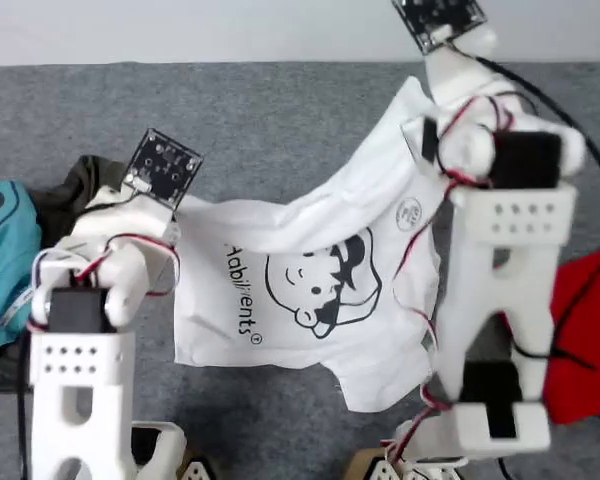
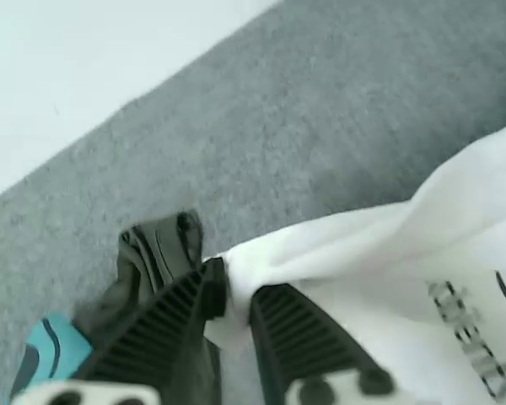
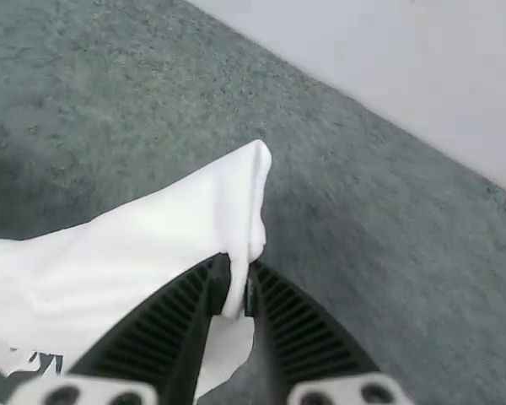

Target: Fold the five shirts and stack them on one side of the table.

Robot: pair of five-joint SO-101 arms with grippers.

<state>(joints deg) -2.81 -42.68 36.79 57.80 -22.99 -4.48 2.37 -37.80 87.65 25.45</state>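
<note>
High view has the white shirt (image 1: 310, 290) slung over the middle of the table (image 1: 280, 110), print up, hung between my two arms and sagging in the middle. My left gripper (image 2: 228, 294) is clamped on a bunched edge at the shirt's left side, and my right gripper (image 3: 236, 285) pinches a corner on the far right, farther off than the left one. A teal shirt (image 1: 2, 255) and a dark shirt (image 1: 68, 192) lie in a heap at the left edge, and a red shirt (image 1: 585, 335) lies at the right. I judge this to be the spreading step, with no fold made and no stack begun. Next I should draw the two holds apart until the cloth is taut, level them, then lower both together so the shirt lies flat, without loosening either pinch early.
</note>
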